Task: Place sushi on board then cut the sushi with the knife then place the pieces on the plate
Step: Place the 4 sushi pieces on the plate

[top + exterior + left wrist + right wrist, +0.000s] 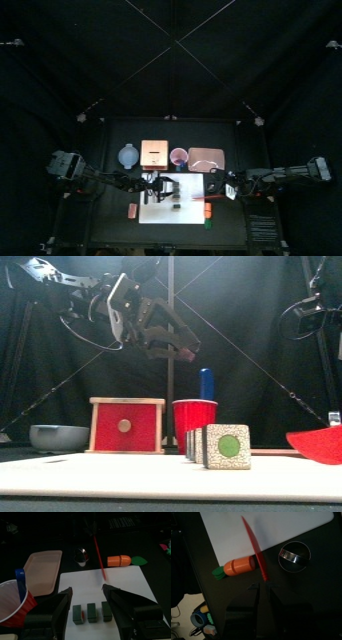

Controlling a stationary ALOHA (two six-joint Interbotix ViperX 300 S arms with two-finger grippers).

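Top: board [167, 212] lay central on desk [118, 228]. Front: sushi [222, 446] stood on it. Left wrist: left pincer [87, 591] apart, astride sushi. Right wrist: right pincer [264, 587] clamped on knife [252, 547]. Cutting step looked done; next needed pieces placed on plate.

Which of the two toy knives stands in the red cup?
The blue knife stands in the red cup; the red knife is held by the right gripper.
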